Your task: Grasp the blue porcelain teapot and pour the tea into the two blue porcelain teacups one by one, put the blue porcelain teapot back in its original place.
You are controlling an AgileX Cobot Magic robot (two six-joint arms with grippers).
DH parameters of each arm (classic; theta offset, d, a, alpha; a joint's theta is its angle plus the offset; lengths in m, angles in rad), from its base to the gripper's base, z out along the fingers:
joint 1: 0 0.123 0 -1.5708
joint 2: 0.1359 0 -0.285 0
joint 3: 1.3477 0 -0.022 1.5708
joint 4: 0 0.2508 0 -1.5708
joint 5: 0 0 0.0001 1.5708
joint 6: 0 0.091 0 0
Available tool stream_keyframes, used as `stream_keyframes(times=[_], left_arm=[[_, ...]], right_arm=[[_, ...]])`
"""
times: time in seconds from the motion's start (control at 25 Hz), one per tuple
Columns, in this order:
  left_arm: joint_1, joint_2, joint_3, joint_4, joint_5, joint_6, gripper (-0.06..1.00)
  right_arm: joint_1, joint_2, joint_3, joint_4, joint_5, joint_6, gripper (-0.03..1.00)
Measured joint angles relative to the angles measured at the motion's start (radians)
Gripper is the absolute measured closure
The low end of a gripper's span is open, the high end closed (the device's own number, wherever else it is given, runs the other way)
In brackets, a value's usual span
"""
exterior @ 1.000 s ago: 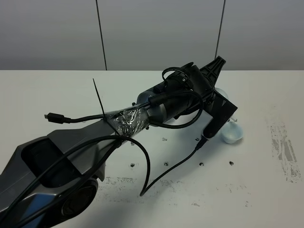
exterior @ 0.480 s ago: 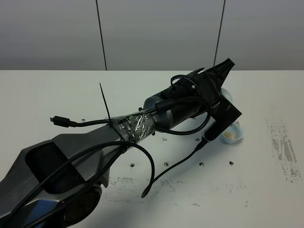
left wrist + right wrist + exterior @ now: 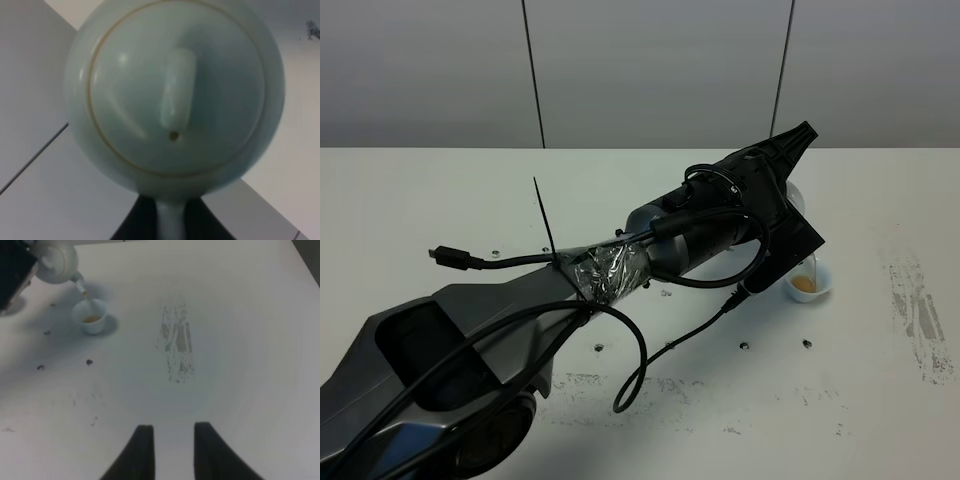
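Observation:
My left gripper (image 3: 788, 165) reaches across to the right of the table and is shut on the straight handle of the blue porcelain teapot (image 3: 175, 95), which fills the left wrist view lid-on. In the right wrist view the teapot (image 3: 57, 262) is tilted, and a thin stream of tea runs from its spout into one blue porcelain teacup (image 3: 91, 316). That teacup (image 3: 807, 283) holds amber tea. In the exterior high view the arm hides most of the teapot. The second teacup is not in view. My right gripper (image 3: 172, 455) is open and empty, apart over the table.
The left arm (image 3: 620, 265) with its loose black cables (image 3: 640, 360) lies diagonally across the white table (image 3: 440, 200). A scuffed grey patch (image 3: 175, 347) marks the table right of the teacup. A grey wall stands behind the table.
The left gripper has shifted right and tipped the teapot further. Tea now streams into the teacup, which looked empty a second ago.

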Motion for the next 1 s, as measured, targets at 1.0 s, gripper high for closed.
stream_keyframes(times=[1.0], left_arm=[[-0.013,0.005,0.001,0.093,0.019,0.024,0.83]], right_arm=[[0.0,0.0,0.0,0.0,0.0,0.0,0.76]])
